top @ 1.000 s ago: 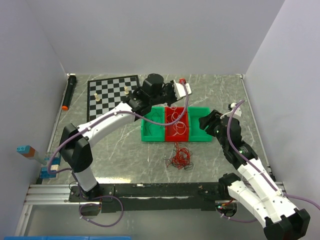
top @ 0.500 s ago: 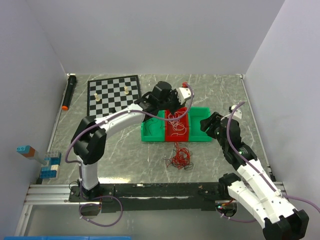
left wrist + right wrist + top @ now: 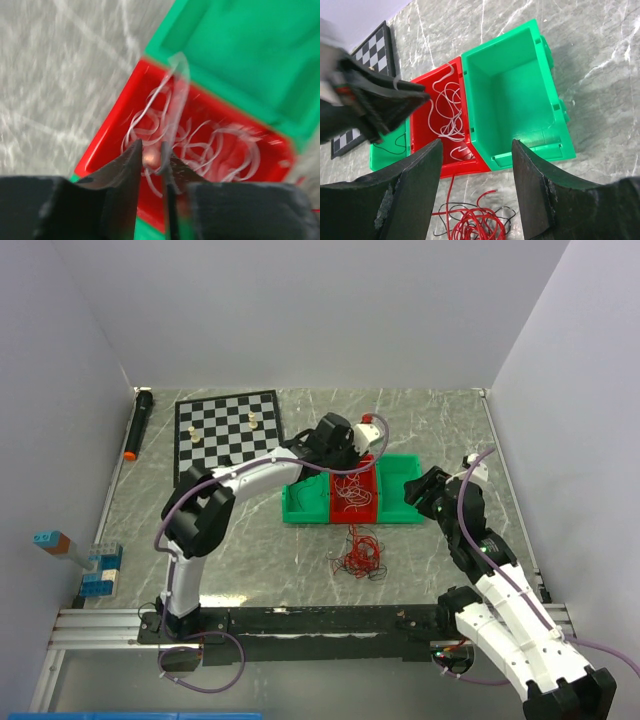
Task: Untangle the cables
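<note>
Cables (image 3: 360,556): red tangle on bench (image 3: 250,540), near the red tray (image 3: 107,135).
Left gripper (image 3: 152,155) releasing a white wire (image 3: 170,100) over that tray; right gripper (image 3: 476,150) spread wide above the green tray (image 3: 510,90).

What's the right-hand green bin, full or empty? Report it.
Empty. Right wrist view shows the green bin bare inside; white wires lie in the red bin beside it.

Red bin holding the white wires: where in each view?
Top external: red bin centre, left of empty green bin.
Left wrist: red bin mid-frame, beyond left gripper releasing a white wire.
Right wrist: red bin centre-left.
Shared landmark: that empty green bin adjoining it.
</note>
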You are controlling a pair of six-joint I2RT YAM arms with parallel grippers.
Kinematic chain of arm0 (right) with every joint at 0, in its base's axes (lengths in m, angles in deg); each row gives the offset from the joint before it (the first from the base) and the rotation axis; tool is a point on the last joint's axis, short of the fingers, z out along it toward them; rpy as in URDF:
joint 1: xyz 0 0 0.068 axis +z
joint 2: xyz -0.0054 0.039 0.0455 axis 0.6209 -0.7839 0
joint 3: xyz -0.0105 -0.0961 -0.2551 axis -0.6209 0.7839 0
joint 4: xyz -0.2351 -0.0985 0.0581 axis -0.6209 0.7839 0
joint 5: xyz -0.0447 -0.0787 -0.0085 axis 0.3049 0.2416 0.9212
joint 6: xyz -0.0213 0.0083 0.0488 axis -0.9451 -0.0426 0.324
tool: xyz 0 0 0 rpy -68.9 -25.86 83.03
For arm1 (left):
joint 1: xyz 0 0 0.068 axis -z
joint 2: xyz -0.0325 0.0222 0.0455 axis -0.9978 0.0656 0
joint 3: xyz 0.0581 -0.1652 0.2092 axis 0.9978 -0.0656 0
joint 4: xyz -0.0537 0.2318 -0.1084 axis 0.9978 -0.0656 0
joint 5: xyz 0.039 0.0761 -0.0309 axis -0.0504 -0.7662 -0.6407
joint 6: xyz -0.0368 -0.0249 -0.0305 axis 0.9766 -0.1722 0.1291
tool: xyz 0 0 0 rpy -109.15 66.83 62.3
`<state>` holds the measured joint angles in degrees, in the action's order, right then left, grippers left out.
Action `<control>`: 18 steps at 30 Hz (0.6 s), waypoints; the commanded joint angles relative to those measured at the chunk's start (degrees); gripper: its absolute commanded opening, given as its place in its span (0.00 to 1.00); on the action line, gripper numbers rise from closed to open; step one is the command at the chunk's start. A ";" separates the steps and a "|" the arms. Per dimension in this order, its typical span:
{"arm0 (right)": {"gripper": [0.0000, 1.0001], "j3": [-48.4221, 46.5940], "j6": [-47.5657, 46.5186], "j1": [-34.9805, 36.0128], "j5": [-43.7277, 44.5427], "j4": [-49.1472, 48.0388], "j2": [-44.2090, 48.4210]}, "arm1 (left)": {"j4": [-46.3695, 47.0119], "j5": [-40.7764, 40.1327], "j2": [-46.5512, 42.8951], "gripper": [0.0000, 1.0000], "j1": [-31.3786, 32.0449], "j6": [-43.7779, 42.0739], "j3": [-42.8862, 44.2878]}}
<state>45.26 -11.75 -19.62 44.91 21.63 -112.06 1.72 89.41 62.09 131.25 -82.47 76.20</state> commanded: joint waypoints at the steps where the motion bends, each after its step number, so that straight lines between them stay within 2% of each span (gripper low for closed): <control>1: 0.64 -0.03 0.14 -0.66 -0.23 -0.40 0.32 | -7.19 -8.11 2.57 0.31 -0.10 -5.12 3.31; 7: 0.64 -0.38 0.94 -0.75 -1.55 -0.23 -0.73 | -10.44 -8.21 -1.11 0.47 0.60 -5.74 2.97; 9: 0.64 -0.91 0.59 -0.75 -1.64 0.12 -0.82 | -11.77 -8.29 -3.48 0.63 0.43 -4.60 2.45; 10: 0.64 -1.08 0.32 -0.75 -1.56 0.30 -0.82 | -11.86 -7.94 -5.14 0.76 0.43 -3.90 1.57; 13: 0.64 -1.96 -0.38 -0.75 -1.73 1.18 -0.74 | -12.38 -6.63 -10.85 0.90 0.08 -2.49 -0.46; 18: 0.65 -1.61 -1.00 -0.66 -3.66 1.80 -0.03 | -13.34 -3.64 -20.61 0.93 -0.89 -0.20 -1.25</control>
<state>45.21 -11.84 -20.01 43.08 23.07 -112.92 -11.32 83.24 51.14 131.16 -85.37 74.27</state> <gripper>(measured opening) 0.647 0.923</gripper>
